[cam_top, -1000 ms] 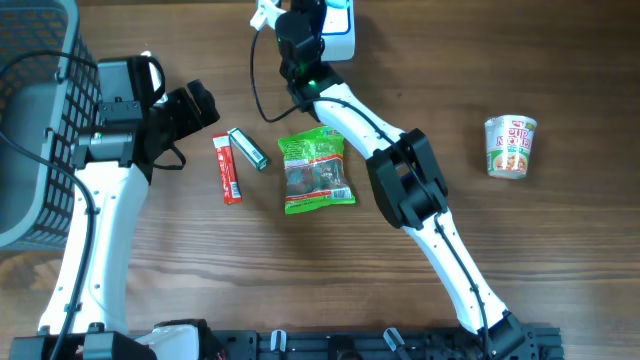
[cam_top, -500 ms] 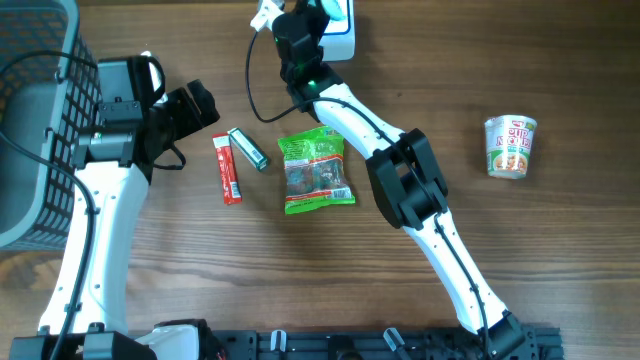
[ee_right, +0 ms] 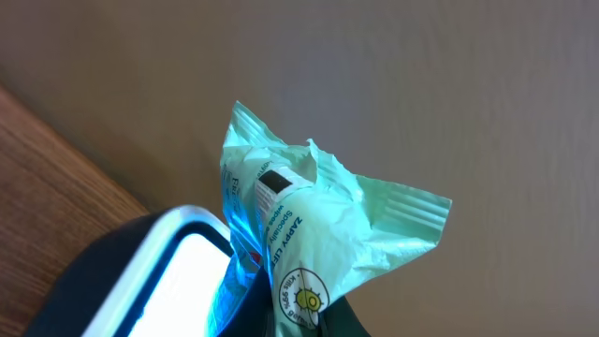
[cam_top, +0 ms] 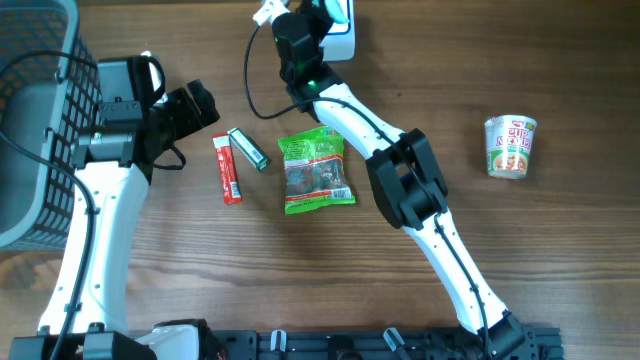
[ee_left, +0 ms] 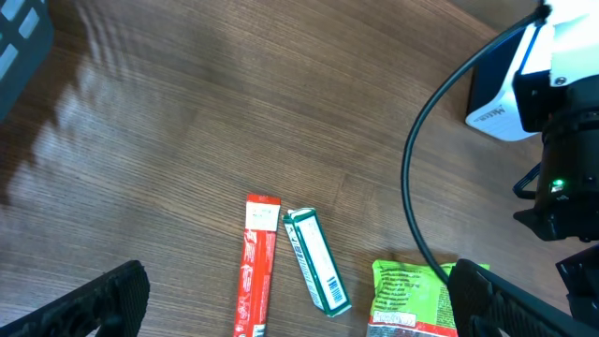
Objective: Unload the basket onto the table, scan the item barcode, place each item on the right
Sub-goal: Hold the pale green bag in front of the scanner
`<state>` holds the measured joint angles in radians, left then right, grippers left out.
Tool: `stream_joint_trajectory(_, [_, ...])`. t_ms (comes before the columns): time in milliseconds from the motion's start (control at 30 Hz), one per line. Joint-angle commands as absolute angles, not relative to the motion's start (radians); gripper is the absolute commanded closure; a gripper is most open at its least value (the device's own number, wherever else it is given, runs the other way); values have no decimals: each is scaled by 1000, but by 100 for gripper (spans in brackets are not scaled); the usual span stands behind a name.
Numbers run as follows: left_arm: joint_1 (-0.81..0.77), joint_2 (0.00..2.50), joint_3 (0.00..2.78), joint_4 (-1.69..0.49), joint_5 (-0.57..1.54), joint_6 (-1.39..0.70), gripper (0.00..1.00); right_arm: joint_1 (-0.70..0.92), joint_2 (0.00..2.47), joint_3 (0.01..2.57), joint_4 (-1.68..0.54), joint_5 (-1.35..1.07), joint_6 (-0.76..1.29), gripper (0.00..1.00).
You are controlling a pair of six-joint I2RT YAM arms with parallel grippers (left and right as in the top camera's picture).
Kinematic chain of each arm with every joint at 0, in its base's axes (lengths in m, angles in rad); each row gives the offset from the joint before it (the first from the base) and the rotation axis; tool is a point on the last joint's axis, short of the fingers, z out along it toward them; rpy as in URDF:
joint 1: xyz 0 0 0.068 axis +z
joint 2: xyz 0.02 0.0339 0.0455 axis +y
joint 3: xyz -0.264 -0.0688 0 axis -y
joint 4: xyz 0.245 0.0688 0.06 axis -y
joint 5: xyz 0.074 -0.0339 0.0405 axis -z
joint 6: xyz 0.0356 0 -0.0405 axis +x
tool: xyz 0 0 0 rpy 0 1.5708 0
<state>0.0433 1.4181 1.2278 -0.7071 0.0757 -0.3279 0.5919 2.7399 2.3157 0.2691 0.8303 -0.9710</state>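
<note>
The right pincer (ee_right: 298, 323) was closed on one pale green packet (ee_right: 314, 220), which rose lengthwise out of the jaws, just beside the lit window of the one scanner (ee_right: 173, 276); this arm was judged the nearer. The left pincer (cam_top: 188, 128) stood open and empty, well apart. Farther from the right pincer, on the surface (cam_top: 560, 260), lay one red stick (cam_top: 228, 168), one green box (cam_top: 247, 148), one snack bag (cam_top: 317, 172) and one noodle cup (cam_top: 510, 146).

basket (cam_top: 30, 25): far left | red stick pack (cam_top: 228, 168) beside green box (cam_top: 247, 148) | snack bag (cam_top: 316, 172): centre | noodle cup (cam_top: 511, 146): right
</note>
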Motion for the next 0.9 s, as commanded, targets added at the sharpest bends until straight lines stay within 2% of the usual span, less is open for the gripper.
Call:
stream_joint_trajectory(0, [47,1422,1231,-704,69,-322,0,590,2757,2331,269,958,-788,96])
stream_joint_trajectory(467, [47,1422,1231,-704,69,-322,0,601,2757,2331,314,952,-792,96])
stream_joint_trajectory(633, [47,1422,1231,-704,69,-322,0,603,2723,2331,407,959,-979,96])
stream_joint_trajectory(767, [47,1422,1231,-704,69,-322,0,603,2628,2331,385,990,-977,96])
stream_joint_trajectory(867, [47,1422,1231,-704,69,-322,0,603,2543,2331,255,997,-952,96])
